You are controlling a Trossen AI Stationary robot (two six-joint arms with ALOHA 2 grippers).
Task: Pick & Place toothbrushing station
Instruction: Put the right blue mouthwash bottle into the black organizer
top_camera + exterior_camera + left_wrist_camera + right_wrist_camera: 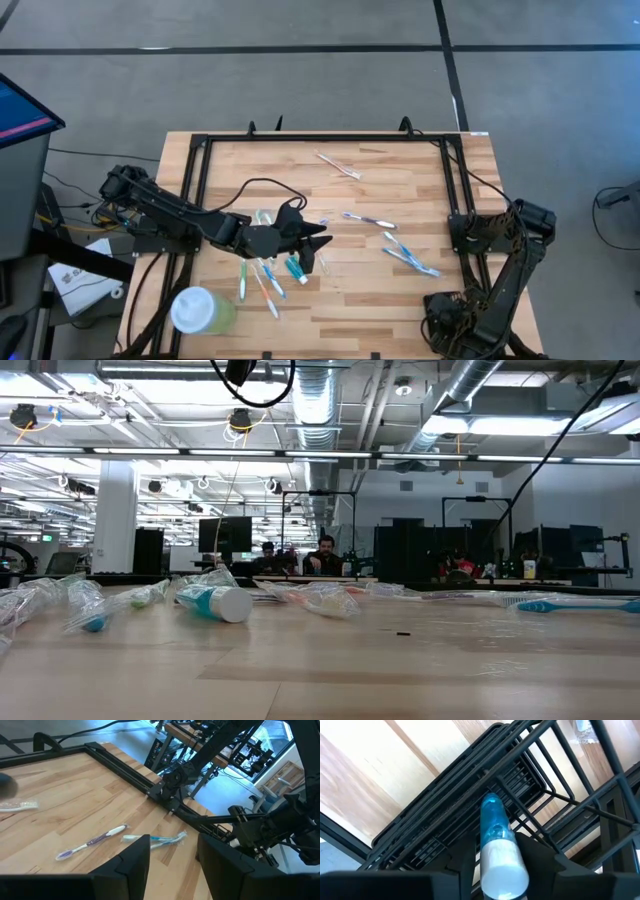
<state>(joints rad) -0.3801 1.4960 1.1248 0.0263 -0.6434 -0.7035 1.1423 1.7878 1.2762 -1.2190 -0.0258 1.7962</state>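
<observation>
Places are taken from the pale green cup (200,310) at the table's near left.

- **Left gripper** (310,240): right of the cup, mid-table, over loose toothbrushes (262,278). Its fingers (135,857) are spread and hold nothing.
- **Right gripper** (497,870): far right of the cup, at the table's near right corner. It is pinching a blue toothpaste tube with a white cap (495,830), cap end up.
- **Toothbrushing station** (525,777): directly beneath that tube, hidden in the high view.
- **Step:** judged to be placing the tube into the station. Next, the tube must be released into it.
- **Surface:** pale wooden table (400,300).
- **Room:** an open workshop with ceiling ducts, and people (320,555) seated far behind.
</observation>
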